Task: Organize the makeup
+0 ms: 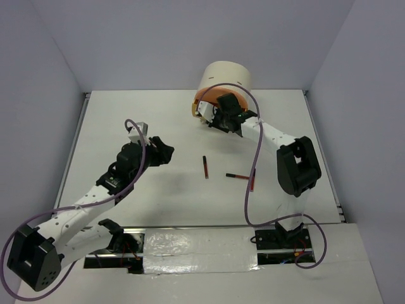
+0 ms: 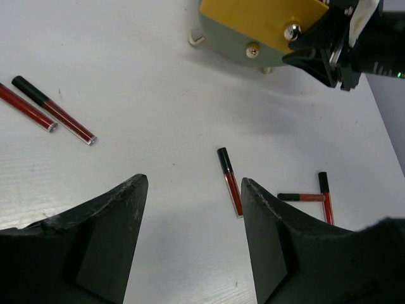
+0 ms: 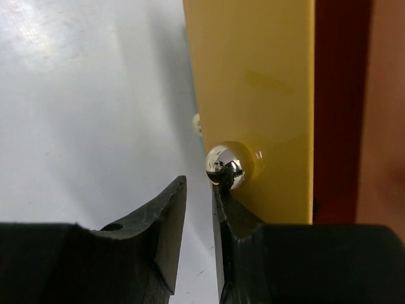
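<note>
Three thin dark-red and black sticks lie mid-table: one [image 1: 205,166] alone, and two more [image 1: 237,176] [image 1: 252,182] forming a corner. In the left wrist view they show as the single stick [image 2: 230,182] and the pair [image 2: 302,197] [image 2: 326,197]. Two more sticks [image 2: 25,106] [image 2: 56,111] lie side by side at the left of that view. My left gripper [image 1: 166,151] [image 2: 194,183] is open and empty above bare table. My right gripper [image 1: 215,117] [image 3: 198,185] has its jaws a narrow gap apart, holding nothing. Its right fingertip touches the chrome knob [image 3: 226,166] of a yellow drawer front [image 3: 253,76]. No brush or packets are in view.
The large cream cylinder [image 1: 224,76] stands at the back centre with its orange-yellow drawer [image 1: 212,96] [image 2: 259,19] facing the arms. The drawer front carries two small knobs [image 2: 292,30] [image 2: 252,50]. The white table [image 1: 126,114] is walled on three sides.
</note>
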You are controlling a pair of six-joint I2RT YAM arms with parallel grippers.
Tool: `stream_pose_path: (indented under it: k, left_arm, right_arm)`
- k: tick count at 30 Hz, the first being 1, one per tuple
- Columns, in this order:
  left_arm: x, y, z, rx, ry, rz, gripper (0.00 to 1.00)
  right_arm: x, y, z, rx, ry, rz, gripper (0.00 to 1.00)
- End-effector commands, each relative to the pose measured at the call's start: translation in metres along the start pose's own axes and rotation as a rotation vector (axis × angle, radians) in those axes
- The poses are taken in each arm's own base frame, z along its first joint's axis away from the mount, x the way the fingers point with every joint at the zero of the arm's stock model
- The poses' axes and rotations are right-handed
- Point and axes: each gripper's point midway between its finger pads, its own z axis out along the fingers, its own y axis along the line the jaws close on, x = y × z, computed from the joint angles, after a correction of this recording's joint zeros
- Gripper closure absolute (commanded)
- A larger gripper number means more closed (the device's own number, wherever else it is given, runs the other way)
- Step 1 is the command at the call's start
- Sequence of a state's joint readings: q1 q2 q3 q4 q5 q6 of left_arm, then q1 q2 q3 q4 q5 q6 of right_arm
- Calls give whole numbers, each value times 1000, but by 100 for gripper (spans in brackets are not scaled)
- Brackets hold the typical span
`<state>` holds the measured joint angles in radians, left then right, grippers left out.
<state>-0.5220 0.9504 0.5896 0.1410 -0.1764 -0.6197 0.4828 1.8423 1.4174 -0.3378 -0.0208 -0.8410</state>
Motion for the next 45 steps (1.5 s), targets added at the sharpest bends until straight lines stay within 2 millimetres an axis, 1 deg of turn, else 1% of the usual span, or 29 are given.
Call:
stream_pose_path:
  k: [1, 3, 12, 15, 17, 19, 20, 23, 24, 25, 26, 27, 29, 30, 31, 32, 33, 34, 35, 36, 37, 38, 39, 40, 41, 42, 43, 44, 45]
  left_arm:
    - [-6, -15, 5, 68, -32, -79, 27]
    - [-4, -17, 8, 80, -30, -95, 26]
    - [2, -28, 23, 131, -17, -144, 26]
    - [4, -36, 33, 167, -11, -164, 26]
    - [4, -43, 42, 197, -4, -174, 26]
    - [5, -46, 52, 201, 3, -187, 26]
    - [5, -53, 55, 232, 9, -193, 27]
    - [5, -61, 68, 262, 20, -199, 27]
    - [1, -66, 71, 274, 18, -203, 27]
    - [6, -65, 77, 269, 32, -206, 27]
    - [7, -66, 79, 275, 37, -208, 27]
    - [2, -71, 83, 288, 26, -219, 28]
    - [6, -71, 91, 286, 39, -228, 30]
    - [1, -78, 94, 308, 31, -239, 31]
    - [7, -76, 101, 304, 47, -243, 34]
    - [7, -79, 105, 312, 50, -248, 41]
    - [1, -88, 107, 345, 43, -261, 45]
    - [9, -86, 115, 341, 64, -268, 51]
    - [9, -88, 119, 350, 66, -275, 61]
    - [4, -95, 122, 368, 61, -295, 65]
    - [11, -95, 130, 379, 76, -305, 72]
    - [8, -100, 135, 390, 76, -333, 75]
    - [15, -99, 144, 391, 88, -346, 76]
    - [16, -100, 148, 392, 90, -361, 78]
    - [12, -105, 153, 399, 87, -390, 78]
    - [21, -102, 162, 384, 102, -411, 78]
    - [22, -100, 168, 366, 99, -446, 74]
    - [27, -101, 178, 354, 107, -463, 71]
    - [28, -101, 183, 346, 107, -479, 69]
  right_arm:
    - [-18, -52, -4, 162, -48, 55, 69]
    - [-16, -58, -1, 167, -40, 68, 66]
    - [-6, -61, 2, 164, -16, 78, 58]
    - [-2, -61, 0, 157, -15, 88, 55]
    - [0, -63, -1, 170, -13, 89, 51]
    - [4, -64, 0, 171, -6, 96, 49]
    - [7, -65, 0, 174, 0, 104, 48]
    - [9, -67, -1, 174, 2, 108, 47]
    - [8, -64, -1, 157, -7, 107, 47]
    - [6, -64, -5, 147, -20, 105, 46]
    - [4, -55, -7, 110, -28, 101, 46]
    - [-7, -49, -13, 66, -79, 95, 46]
    - [-12, -32, -22, -16, -109, 95, 44]
    - [-20, -25, -26, -63, -149, 95, 45]
    - [-26, -24, -36, -83, -177, 97, 44]
    - [-28, -18, -42, -124, -183, 105, 45]
    - [-29, -19, -49, -140, -200, 113, 45]
    - [-37, -17, -58, -173, -244, 91, 46]
    - [-37, -16, -65, -197, -248, 91, 50]
    - [-40, -20, -72, -197, -266, 95, 53]
    - [-42, -27, -80, -210, -294, 128, 61]
    - [-42, -32, -86, -213, -313, 156, 65]
    - [-39, -42, -96, -220, -351, 203, 77]
    - [-40, -47, -104, -226, -369, 261, 81]
    - [-38, -52, -109, -226, -386, 298, 82]
    - [-38, -58, -120, -211, -408, 325, 83]
    - [-31, -63, -124, -206, -426, 377, 82]
    - [-33, -67, -137, -185, -450, 385, 80]
    - [-32, -67, -141, -179, -462, 401, 76]
